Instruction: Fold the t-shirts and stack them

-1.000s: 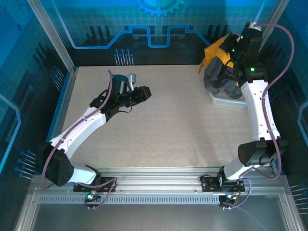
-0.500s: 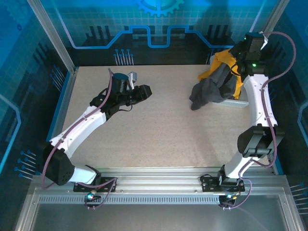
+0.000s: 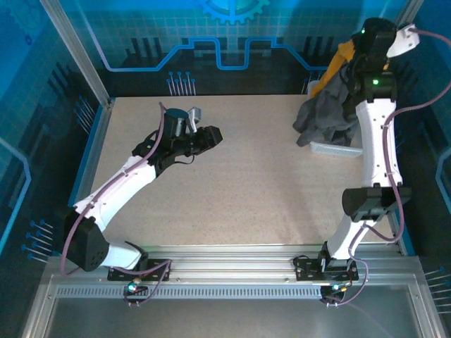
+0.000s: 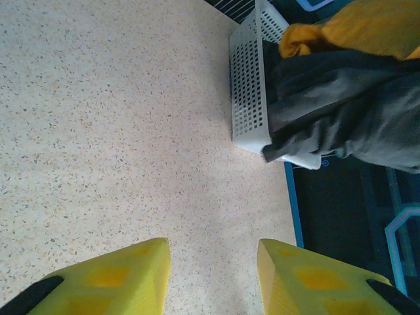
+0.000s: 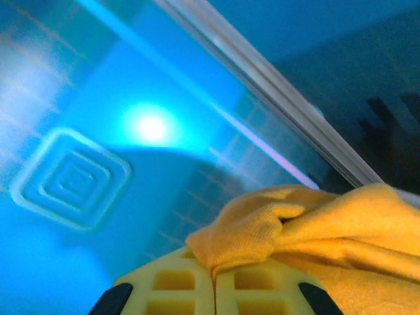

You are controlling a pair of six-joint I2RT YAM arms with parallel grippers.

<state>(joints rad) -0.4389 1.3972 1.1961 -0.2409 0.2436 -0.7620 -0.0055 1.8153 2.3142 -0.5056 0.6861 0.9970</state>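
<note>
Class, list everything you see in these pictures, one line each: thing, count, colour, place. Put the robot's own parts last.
speckled table: one, beige, under everything.
plastic lattice basket: one, white, far right of the table.
orange-yellow fabric t-shirt: one, bright orange-yellow, held up above the basket.
charcoal grey fabric t-shirt: one, dark grey, hanging below the yellow one, over the basket.
left claw: one, yellow fingers, open, over bare table.
right claw: one, yellow fingers, shut on the orange-yellow fabric t-shirt.
</note>
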